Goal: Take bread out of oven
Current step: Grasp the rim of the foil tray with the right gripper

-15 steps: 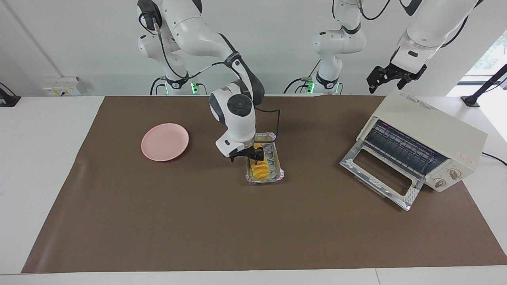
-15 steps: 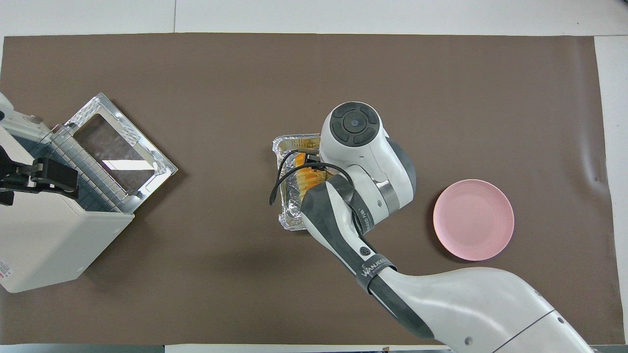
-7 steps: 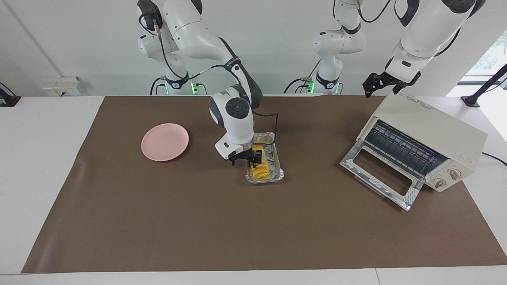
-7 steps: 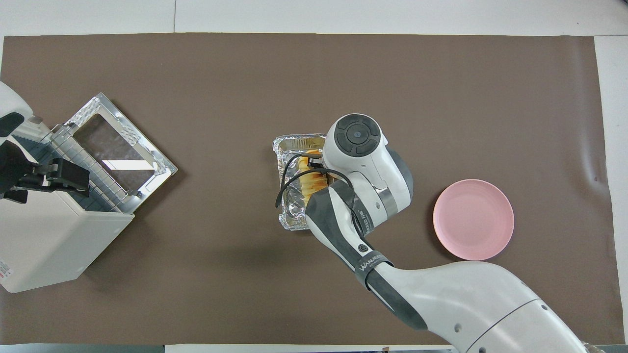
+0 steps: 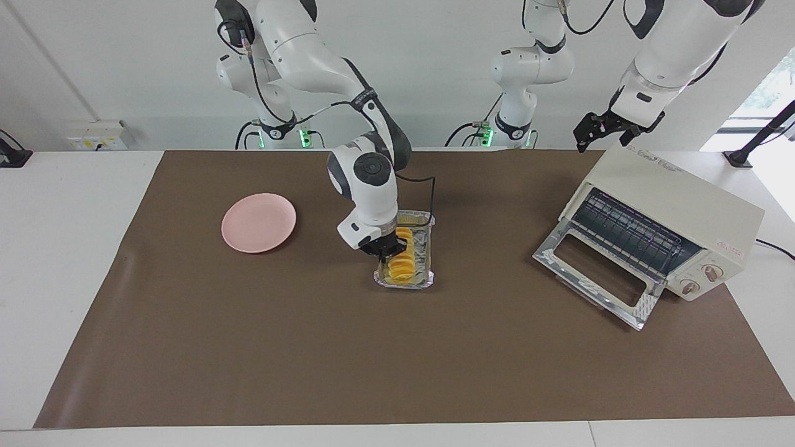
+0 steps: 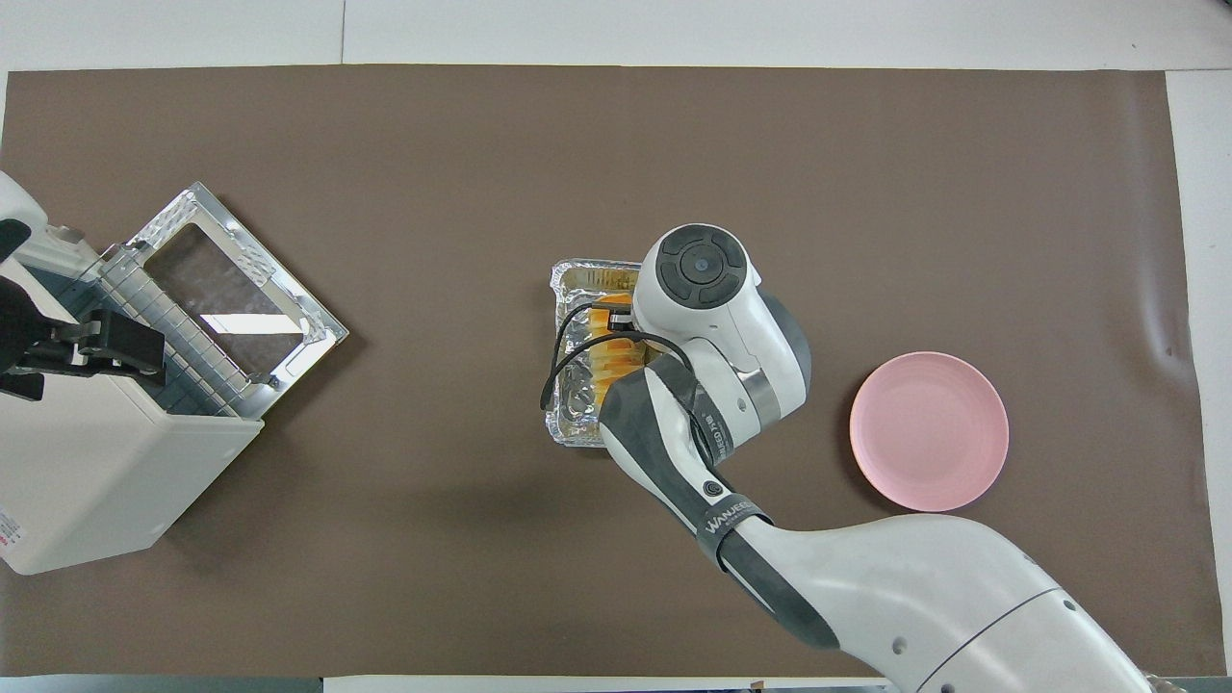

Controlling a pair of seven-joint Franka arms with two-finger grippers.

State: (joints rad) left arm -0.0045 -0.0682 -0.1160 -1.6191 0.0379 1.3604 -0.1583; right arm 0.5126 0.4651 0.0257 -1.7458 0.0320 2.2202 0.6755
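- My right end effector point(image 5: 386, 247) sits down beside the bread point(image 5: 402, 262) at the rim of the foil tray point(image 5: 427, 280) mid-desk, outside the oven point(image 5: 658, 217); its grip I cannot tell.
- Lifting may drag the tray or drop the bread.
- Left end effector point(image 5: 601, 126) waits over the oven, fingers apart.

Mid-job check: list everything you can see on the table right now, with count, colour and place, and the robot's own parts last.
bread: one, yellow-orange, lying in the foil tray.
foil tray: one, silver, mid-table on the mat.
plate: one, pink, toward the right arm's end of the table, beside the tray.
oven: one, cream-white, at the left arm's end; door dropped open, rack bare.
mat: one, brown, covering the table.
right end effector: one, black fingers, down at the tray's rim beside the bread; grip not readable.
left end effector: one, black, raised over the oven's top, waiting.
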